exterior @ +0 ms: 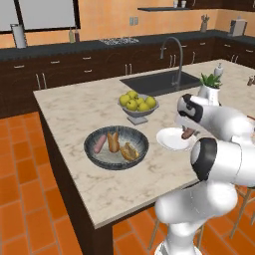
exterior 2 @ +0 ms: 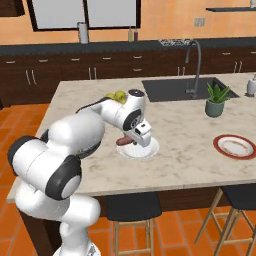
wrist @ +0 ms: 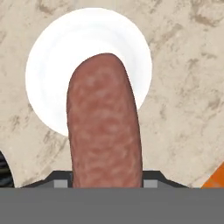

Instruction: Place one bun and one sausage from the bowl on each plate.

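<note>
One sausage (wrist: 105, 127) is pinched in the pincer (exterior: 187, 133) above the white plate (wrist: 48, 65).

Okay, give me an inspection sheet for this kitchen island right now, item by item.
Surface: pale marble island counter.
Job's things: wide dark grey bowl holds one sausage and two buns; plain white plate bare; red-brown rimmed plate sits apart to the right, contents unclear.
Clutter: pedestal bowl of yellow-green apples, potted plant.
Gripper: gripper shut on a reddish-brown sausage above the white plate.
Cables: nothing seen.
Surroundings: sink with faucet, dark cabinets, orange tiled floor, stools.
</note>
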